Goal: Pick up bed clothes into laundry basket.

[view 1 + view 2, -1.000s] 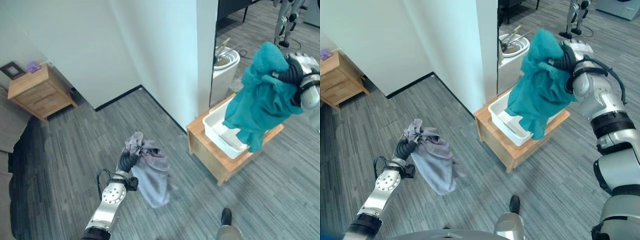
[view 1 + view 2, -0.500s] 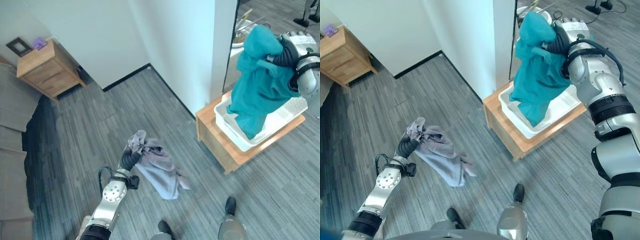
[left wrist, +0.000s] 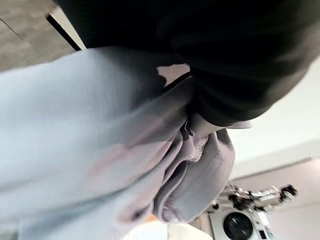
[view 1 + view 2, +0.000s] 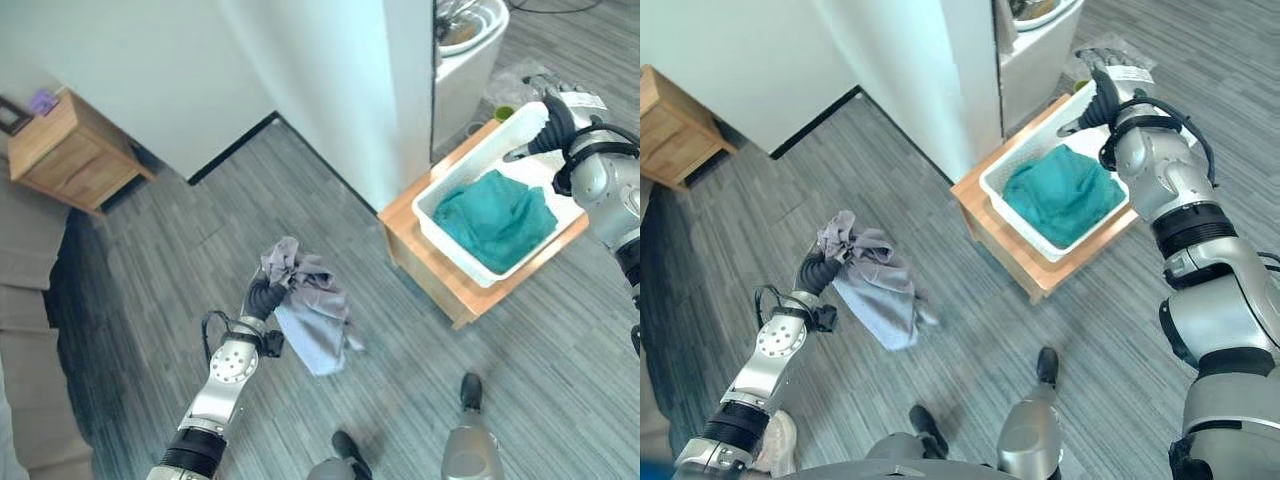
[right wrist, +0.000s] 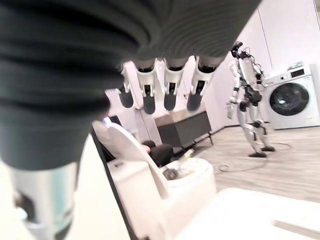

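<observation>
A teal garment [image 4: 495,218] lies bunched inside the white laundry basket [image 4: 440,233], which rests on a low wooden stand [image 4: 452,293]. My right hand [image 4: 548,124] hovers over the basket's far rim with its fingers [image 5: 165,88] straight and nothing in them. My left hand [image 4: 263,297] is held up over the grey floor, shut on a lilac-grey garment [image 4: 312,322] that hangs down from it; the same cloth [image 3: 100,150] fills the space past that hand in the left wrist view.
A white wall corner [image 4: 360,90] stands just left of the basket, with a white toilet [image 4: 470,40] behind it. A wooden nightstand [image 4: 70,150] sits at the far left beside a grey bed edge [image 4: 25,330]. Another robot [image 5: 247,105] and a washing machine [image 5: 295,97] stand further off.
My right hand has let go of the teal garment, which dropped into the basket, and its fingers have straightened. The camera has shifted. The left hand still holds the lilac-grey garment.
</observation>
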You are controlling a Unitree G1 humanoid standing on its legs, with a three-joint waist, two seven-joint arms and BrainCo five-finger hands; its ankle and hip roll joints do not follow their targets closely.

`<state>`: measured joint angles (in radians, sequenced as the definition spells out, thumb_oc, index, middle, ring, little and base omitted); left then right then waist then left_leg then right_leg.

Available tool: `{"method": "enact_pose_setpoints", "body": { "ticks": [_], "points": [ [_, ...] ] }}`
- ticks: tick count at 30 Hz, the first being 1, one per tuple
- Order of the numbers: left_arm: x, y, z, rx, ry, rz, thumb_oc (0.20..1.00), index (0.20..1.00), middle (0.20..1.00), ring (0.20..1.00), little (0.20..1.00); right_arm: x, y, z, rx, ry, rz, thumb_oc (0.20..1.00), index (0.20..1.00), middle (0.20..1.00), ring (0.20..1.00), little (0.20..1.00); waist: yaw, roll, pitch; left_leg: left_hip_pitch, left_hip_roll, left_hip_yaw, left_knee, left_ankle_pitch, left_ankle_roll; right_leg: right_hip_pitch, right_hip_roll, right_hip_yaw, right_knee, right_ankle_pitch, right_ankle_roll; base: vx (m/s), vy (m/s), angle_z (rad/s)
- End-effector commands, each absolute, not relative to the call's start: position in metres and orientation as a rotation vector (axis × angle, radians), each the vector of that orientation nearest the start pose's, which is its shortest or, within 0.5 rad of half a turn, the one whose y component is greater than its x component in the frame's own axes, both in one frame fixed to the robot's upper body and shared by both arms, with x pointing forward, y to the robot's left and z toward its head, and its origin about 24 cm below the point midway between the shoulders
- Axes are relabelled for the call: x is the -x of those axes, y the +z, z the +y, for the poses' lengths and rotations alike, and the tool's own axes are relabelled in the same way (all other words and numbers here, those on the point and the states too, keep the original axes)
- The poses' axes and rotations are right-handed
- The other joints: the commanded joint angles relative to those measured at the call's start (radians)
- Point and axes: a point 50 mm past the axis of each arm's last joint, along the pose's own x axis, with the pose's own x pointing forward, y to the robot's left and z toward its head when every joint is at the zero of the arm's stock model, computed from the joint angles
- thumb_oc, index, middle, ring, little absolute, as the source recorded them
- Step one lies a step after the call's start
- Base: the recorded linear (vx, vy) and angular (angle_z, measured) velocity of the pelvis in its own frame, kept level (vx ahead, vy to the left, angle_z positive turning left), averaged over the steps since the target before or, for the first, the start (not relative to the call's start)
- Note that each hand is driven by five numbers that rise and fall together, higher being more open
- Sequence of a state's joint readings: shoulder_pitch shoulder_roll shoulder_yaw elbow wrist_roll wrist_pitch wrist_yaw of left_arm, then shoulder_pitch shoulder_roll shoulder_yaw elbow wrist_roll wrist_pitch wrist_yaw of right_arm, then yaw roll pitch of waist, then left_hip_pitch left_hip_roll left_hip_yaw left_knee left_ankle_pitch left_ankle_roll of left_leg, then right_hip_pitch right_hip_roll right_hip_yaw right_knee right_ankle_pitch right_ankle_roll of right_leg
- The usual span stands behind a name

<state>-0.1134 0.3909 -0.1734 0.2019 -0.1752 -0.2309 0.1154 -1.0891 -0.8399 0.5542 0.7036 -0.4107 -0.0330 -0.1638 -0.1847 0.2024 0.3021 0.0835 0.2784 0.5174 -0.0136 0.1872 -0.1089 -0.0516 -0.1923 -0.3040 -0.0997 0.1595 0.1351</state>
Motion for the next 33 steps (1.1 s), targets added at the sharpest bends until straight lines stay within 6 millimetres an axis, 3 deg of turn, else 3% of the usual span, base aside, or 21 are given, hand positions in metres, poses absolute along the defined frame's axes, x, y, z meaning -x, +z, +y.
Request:
{"method": "enact_pose_setpoints", "body": {
  "ticks": [1,3,4,5,7,8,9,12,13,14,15,16,22,23,25,26,27,29,30,32,33],
  "points": [
    [-0.276,0.089,0.182,-0.157,-0.074,-0.317,0.200,0.200,0.200,0.200,0.200,-0.386,0.258,-0.230,1.315,-0.185,-0.414,1.000,1.000,1.000,1.000,1.000,-0.002,-0.080,-0.039,0.016,0.084,0.008,-0.009,0.205,-0.153,0.002,0.082,0.100,0.012,-0.182,-0.038,0.07,-0.124,-0.19],
    [-0.278,0.094,0.178,-0.140,-0.086,-0.334,0.200,0.200,0.200,0.200,0.200,-0.385,0.252,-0.230,1.306,-0.171,-0.404,1.000,1.000,1.000,1.000,1.000,-0.004,-0.091,-0.036,0.012,0.081,0.012,0.025,0.179,-0.153,0.013,0.082,0.101,0.012,-0.186,-0.044,0.02,-0.142,-0.31],
    [-0.284,0.110,0.166,-0.102,-0.118,-0.400,0.200,0.200,0.200,0.200,0.200,-0.383,0.235,-0.230,1.280,-0.139,-0.371,1.000,1.000,1.000,1.000,1.000,-0.020,-0.108,-0.034,0.007,0.069,0.030,0.068,0.134,-0.153,0.030,0.082,0.100,0.012,-0.189,-0.055,0.02,-0.167,-0.29],
    [-0.285,0.110,0.166,-0.102,-0.119,-0.400,0.200,0.200,0.200,0.200,0.200,-0.382,0.235,-0.231,1.279,-0.140,-0.370,1.000,1.000,1.000,1.000,1.000,-0.018,-0.109,-0.033,0.008,0.070,0.030,0.070,0.132,-0.153,0.031,0.082,0.100,0.012,-0.190,-0.055,0.02,-0.131,-0.20],
    [-0.290,0.132,0.155,-0.079,-0.153,-0.490,0.200,0.200,0.200,0.200,0.200,-0.382,0.218,-0.228,1.262,-0.104,-0.333,1.000,1.000,1.000,1.000,1.000,-0.040,-0.107,-0.038,0.028,0.062,0.053,0.064,0.113,-0.153,0.047,0.086,0.102,0.012,-0.192,-0.055,0.06,-0.001,-0.06],
    [-0.295,0.152,0.142,-0.058,-0.188,-0.572,0.200,0.200,0.200,0.200,0.200,-0.382,0.196,-0.223,1.230,-0.066,-0.290,1.000,1.000,1.000,1.000,1.000,-0.059,-0.102,-0.043,0.050,0.065,0.069,0.053,0.127,-0.153,0.059,0.088,0.104,0.012,-0.189,-0.052,0.07,0.033,-0.01],
    [-0.295,0.152,0.142,-0.058,-0.188,-0.572,0.200,0.200,0.200,0.200,0.200,-0.382,0.195,-0.223,1.230,-0.066,-0.290,1.000,1.000,1.000,1.000,1.000,-0.058,-0.103,-0.042,0.053,0.064,0.070,0.051,0.128,-0.153,0.060,0.088,0.105,0.012,-0.189,-0.052,0.07,0.034,-0.04],
    [-0.299,0.216,0.117,-0.068,-0.248,-0.829,0.200,0.200,0.200,0.200,0.200,-0.371,0.111,-0.232,1.238,0.018,-0.030,1.000,1.000,1.000,1.000,1.000,-0.095,-0.096,-0.054,0.114,0.067,0.095,0.025,0.150,-0.153,0.077,0.089,0.106,0.012,-0.181,-0.046,0.04,0.011,-0.18],
    [-0.300,0.216,0.117,-0.069,-0.248,-0.830,0.200,0.200,0.200,0.200,0.200,-0.372,0.111,-0.232,1.237,0.017,-0.031,1.000,1.000,1.000,1.000,1.000,-0.095,-0.097,-0.052,0.116,0.066,0.096,0.024,0.151,-0.153,0.078,0.088,0.106,0.012,-0.181,-0.046,0.00,0.000,0.00],
    [-0.299,0.236,0.114,-0.060,-0.238,-0.914,0.200,0.200,0.200,0.200,0.200,-0.359,0.070,-0.234,1.222,0.069,0.104,1.000,1.000,1.000,1.000,1.000,-0.107,-0.092,-0.056,0.134,0.064,0.100,0.016,0.156,-0.153,0.084,0.091,0.106,0.012,-0.182,-0.045,0.00,0.000,0.00],
    [-0.299,0.248,0.113,-0.069,-0.221,-0.964,0.200,0.200,0.200,0.200,0.200,-0.351,0.050,-0.236,1.220,0.091,0.171,1.000,1.000,1.000,1.000,1.000,-0.112,-0.090,-0.061,0.141,0.062,0.100,0.012,0.157,-0.153,0.088,0.091,0.108,0.012,-0.183,-0.044,0.00,0.000,0.00],
    [-0.299,0.248,0.113,-0.070,-0.221,-0.965,0.200,0.200,0.200,0.200,0.200,-0.351,0.050,-0.236,1.219,0.091,0.171,1.000,1.000,1.000,1.000,1.000,-0.112,-0.091,-0.060,0.141,0.062,0.100,0.011,0.157,-0.153,0.089,0.091,0.108,0.012,-0.183,-0.044,0.02,0.002,-0.09],
    [-0.304,0.300,0.140,-0.160,-0.004,-1.147,0.200,0.200,0.200,0.200,0.200,-0.261,-0.046,-0.291,1.199,0.149,0.615,1.000,1.000,1.000,1.000,1.000,-0.136,-0.096,-0.077,0.162,0.058,0.097,0.003,0.173,-0.153,0.117,0.086,0.100,0.012,-0.190,-0.033,0.02,0.001,0.00],
    [-0.310,0.310,0.156,-0.221,0.090,-1.159,0.200,0.200,0.200,0.200,0.200,-0.224,-0.066,-0.310,1.183,0.149,0.746,1.000,1.000,1.000,1.000,1.000,-0.144,-0.097,-0.081,0.166,0.057,0.099,0.004,0.176,-0.153,0.124,0.084,0.096,0.012,-0.193,-0.029,0.03,0.012,0.09],
    [-0.312,0.314,0.162,-0.246,0.127,-1.160,0.200,0.200,0.200,0.200,0.200,-0.208,-0.073,-0.317,1.163,0.139,0.798,1.000,1.000,1.000,1.000,1.000,-0.147,-0.100,-0.083,0.166,0.056,0.096,0.005,0.178,-0.153,0.128,0.083,0.094,0.012,-0.195,-0.027,0.03,0.012,0.11],
    [-0.318,0.321,0.179,-0.334,0.213,-1.146,0.200,0.200,0.200,0.200,0.200,-0.179,-0.082,-0.332,1.135,0.110,0.889,1.000,1.000,1.000,1.000,1.000,-0.158,-0.102,-0.085,0.169,0.053,0.099,0.008,0.179,-0.153,0.135,0.081,0.093,0.012,-0.194,-0.022,0.00,0.000,0.00],
    [-0.318,0.322,0.179,-0.334,0.212,-1.147,0.200,0.200,0.200,0.200,0.200,-0.179,-0.083,-0.332,1.133,0.109,0.889,1.000,1.000,1.000,1.000,1.000,-0.156,-0.103,-0.085,0.170,0.053,0.098,0.008,0.179,-0.153,0.135,0.081,0.093,0.012,-0.194,-0.021,0.04,0.015,-0.04],
    [-0.327,0.333,0.205,-0.461,0.337,-1.106,0.200,0.200,0.200,0.200,0.200,-0.141,-0.095,-0.342,1.081,0.087,1.002,1.000,1.000,1.000,1.000,1.000,-0.174,-0.108,-0.087,0.169,0.048,0.101,0.014,0.176,-0.153,0.138,0.078,0.092,0.012,-0.194,-0.014,0.01,0.007,0.02],
    [-0.327,0.334,0.205,-0.461,0.336,-1.106,0.200,0.200,0.200,0.200,0.200,-0.141,-0.095,-0.342,1.080,0.087,1.002,1.000,1.000,1.000,1.000,1.000,-0.173,-0.108,-0.087,0.169,0.048,0.101,0.014,0.176,-0.153,0.138,0.078,0.092,0.012,-0.194,-0.014,0.02,0.014,0.07],
    [-0.333,0.346,0.234,-0.612,0.473,-1.040,0.200,0.200,0.200,0.200,0.200,-0.107,-0.102,-0.350,1.056,0.093,1.093,1.000,1.000,1.000,1.000,1.000,-0.199,-0.110,-0.087,0.163,0.042,0.110,0.021,0.175,-0.153,0.133,0.075,0.089,0.012,-0.189,-0.004,0.00,0.003,0.02],
    [-0.334,0.347,0.233,-0.613,0.471,-1.042,0.200,0.200,0.200,0.200,0.200,-0.107,-0.102,-0.349,1.053,0.093,1.093,1.000,1.000,1.000,1.000,1.000,-0.197,-0.112,-0.088,0.162,0.042,0.109,0.022,0.175,-0.153,0.133,0.075,0.088,0.012,-0.189,-0.004,0.00,0.000,0.00]
  ]
}}
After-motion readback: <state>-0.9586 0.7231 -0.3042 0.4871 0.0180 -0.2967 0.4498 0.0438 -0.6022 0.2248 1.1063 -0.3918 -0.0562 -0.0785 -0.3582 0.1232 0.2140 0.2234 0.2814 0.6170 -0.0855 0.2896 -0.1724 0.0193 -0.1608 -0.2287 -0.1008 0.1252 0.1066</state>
